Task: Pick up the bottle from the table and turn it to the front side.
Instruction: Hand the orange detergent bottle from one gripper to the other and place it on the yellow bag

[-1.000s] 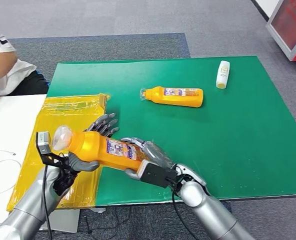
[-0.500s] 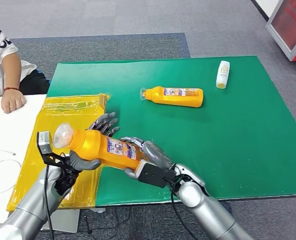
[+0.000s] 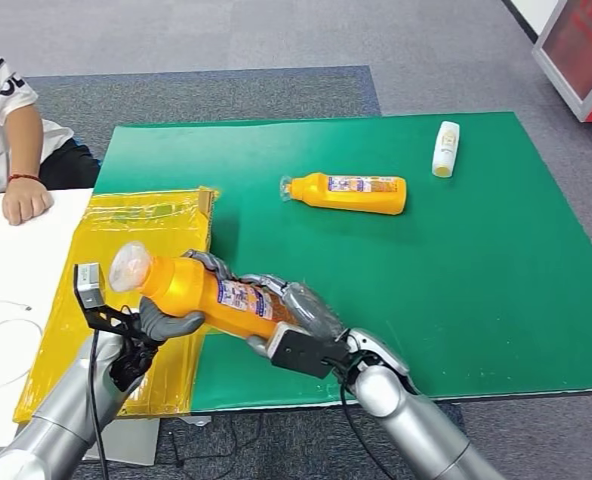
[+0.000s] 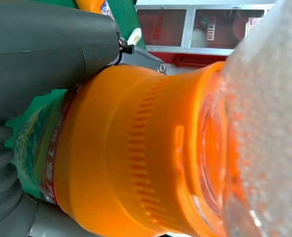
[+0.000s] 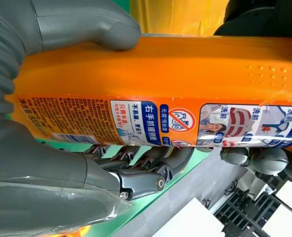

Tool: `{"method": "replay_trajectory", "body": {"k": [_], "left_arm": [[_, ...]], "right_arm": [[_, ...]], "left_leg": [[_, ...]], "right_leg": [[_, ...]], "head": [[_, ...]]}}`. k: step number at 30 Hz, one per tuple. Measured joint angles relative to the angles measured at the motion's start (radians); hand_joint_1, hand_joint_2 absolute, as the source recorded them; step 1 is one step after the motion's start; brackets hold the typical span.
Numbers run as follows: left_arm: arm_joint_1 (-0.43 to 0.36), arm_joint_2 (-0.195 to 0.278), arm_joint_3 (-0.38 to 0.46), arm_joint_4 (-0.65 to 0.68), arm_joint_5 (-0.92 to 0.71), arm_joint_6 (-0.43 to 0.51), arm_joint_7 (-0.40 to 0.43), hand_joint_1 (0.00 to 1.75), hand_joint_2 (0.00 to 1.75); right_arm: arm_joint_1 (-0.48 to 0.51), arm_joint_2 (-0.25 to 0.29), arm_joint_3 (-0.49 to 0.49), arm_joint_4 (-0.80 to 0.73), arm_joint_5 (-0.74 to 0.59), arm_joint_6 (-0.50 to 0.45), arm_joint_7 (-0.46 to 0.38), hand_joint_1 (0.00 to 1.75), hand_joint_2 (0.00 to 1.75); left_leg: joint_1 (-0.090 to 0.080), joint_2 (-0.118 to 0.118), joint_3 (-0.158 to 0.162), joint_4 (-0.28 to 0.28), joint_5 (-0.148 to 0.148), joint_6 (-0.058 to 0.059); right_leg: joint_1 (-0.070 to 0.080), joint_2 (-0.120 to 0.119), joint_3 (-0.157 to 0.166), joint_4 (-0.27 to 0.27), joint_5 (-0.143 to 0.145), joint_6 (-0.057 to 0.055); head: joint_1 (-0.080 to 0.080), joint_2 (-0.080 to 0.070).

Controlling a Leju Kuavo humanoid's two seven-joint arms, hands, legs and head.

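An orange bottle with a clear cap and a printed label hangs lying sideways above the near edge of the green mat. My left hand grips its neck end, thumb below and fingers curled over the shoulder. My right hand holds the base end. In the left wrist view the bottle's ribbed orange shoulder lies against the left hand. In the right wrist view the label faces the camera, with the right hand holding the bottle between its thumb and its fingers.
A second orange bottle lies on its side mid-mat, and a small white bottle lies at the far right. A yellow sheet covers the mat's left end. A person's hand rests on the white table to the left.
My left hand's fingers, spread behind the bottle before, have closed over its shoulder. The bottle has shifted slightly right. The person's hand has settled on the white table.
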Motion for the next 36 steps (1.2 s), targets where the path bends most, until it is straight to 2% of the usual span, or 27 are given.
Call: {"method": "replay_trajectory", "body": {"k": [5, 7, 9, 11, 12, 20, 28, 33, 36], "left_arm": [[0.000, 0.000, 0.001, 0.000, 0.000, 0.000, 0.000, 1.75, 1.75], [0.000, 0.000, 0.001, 0.000, 0.000, 0.001, 0.000, 1.75, 1.75], [0.000, 0.000, 0.001, 0.000, -0.001, 0.001, 0.000, 1.75, 1.75], [0.000, 0.000, 0.001, 0.000, -0.003, 0.002, 0.000, 1.75, 1.75], [0.000, 0.000, 0.001, 0.000, -0.006, 0.003, 0.001, 1.75, 1.75], [0.011, 0.005, 0.001, 0.001, -0.033, 0.008, 0.000, 1.75, 1.75], [0.016, 0.017, 0.000, -0.006, -0.110, 0.042, -0.024, 1.75, 1.75], [0.018, 0.034, -0.010, -0.025, -0.239, 0.144, -0.005, 1.75, 1.75], [0.007, 0.048, -0.032, -0.040, -0.365, 0.258, 0.066, 1.75, 1.75]], "right_arm": [[0.000, 0.000, 0.004, 0.000, 0.001, -0.002, 0.002, 1.75, 1.75], [0.000, 0.000, 0.004, 0.000, 0.002, -0.003, 0.003, 1.36, 1.75], [0.000, 0.000, 0.005, 0.000, 0.002, -0.004, 0.003, 0.54, 1.75], [0.000, 0.000, 0.005, 0.001, -0.002, -0.004, 0.004, 0.05, 1.75], [0.000, 0.000, 0.005, 0.002, -0.007, -0.003, 0.004, 0.00, 1.75], [-0.001, 0.006, -0.003, 0.009, -0.108, 0.047, -0.002, 0.00, 1.75], [0.001, 0.010, -0.057, 0.034, -0.244, 0.104, -0.003, 0.00, 1.75], [0.003, 0.011, -0.105, 0.052, -0.290, 0.108, -0.003, 0.00, 1.75], [0.010, 0.011, -0.139, 0.059, -0.303, 0.096, 0.002, 0.00, 1.75]], "left_leg": [[0.000, 0.000, 0.000, 0.000, 0.000, 0.000], [0.000, 0.000, 0.000, 0.000, 0.000, 0.000], [0.000, 0.000, 0.000, 0.000, 0.000, 0.000], [0.000, 0.000, 0.000, 0.000, 0.000, 0.000], [0.000, 0.000, 0.000, 0.000, 0.000, 0.000], [0.000, 0.000, 0.000, 0.000, 0.000, 0.000], [0.000, 0.000, 0.000, 0.000, 0.000, 0.000], [0.000, 0.000, 0.000, 0.000, 0.000, 0.000], [0.000, 0.000, 0.000, 0.000, 0.000, 0.000]], "right_leg": [[0.000, 0.000, 0.000, 0.000, 0.000, 0.000], [0.000, 0.000, 0.000, 0.000, 0.000, 0.000], [0.000, 0.000, 0.000, 0.000, 0.000, 0.000], [0.000, 0.000, 0.000, 0.000, 0.000, 0.000], [0.000, 0.000, 0.000, 0.000, 0.000, 0.000], [0.000, 0.000, 0.000, 0.000, 0.000, 0.000], [0.000, 0.000, 0.000, 0.000, 0.000, 0.000], [0.000, 0.000, -0.001, 0.000, 0.000, 0.000], [0.000, 0.000, -0.001, 0.000, 0.000, 0.000]], "head": [[0.000, 0.000], [0.000, 0.000], [0.000, 0.000], [0.000, 0.000], [0.000, 0.000], [0.000, 0.000], [0.000, 0.000], [0.000, 0.000], [0.000, 0.000]]}}
